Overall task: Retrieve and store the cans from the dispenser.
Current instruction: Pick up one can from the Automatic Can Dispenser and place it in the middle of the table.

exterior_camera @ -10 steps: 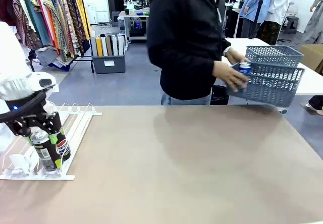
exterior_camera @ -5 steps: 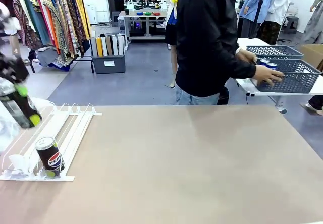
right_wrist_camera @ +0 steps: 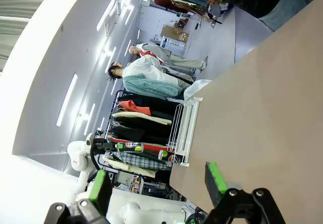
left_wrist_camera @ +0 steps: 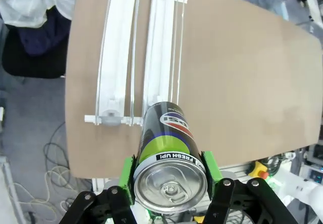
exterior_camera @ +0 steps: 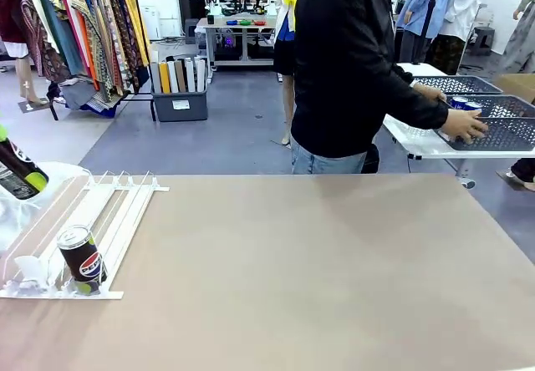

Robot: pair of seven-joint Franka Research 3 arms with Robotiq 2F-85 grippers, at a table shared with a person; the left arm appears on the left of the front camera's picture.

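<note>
While the left gripper clamps a dark can above the rack, the right gripper gapes empty; another can sits at the rack's near end.

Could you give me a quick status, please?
Left hand shut on a can, held high. Right hand open. Second can at dispenser front. Nothing blocking.

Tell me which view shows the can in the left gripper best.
The left wrist view: the held can sits close up, silver top toward the camera, clamped between the green pads of the left gripper. The front view catches just part of the can at the left edge. The right wrist view has it tiny and far off.
</note>
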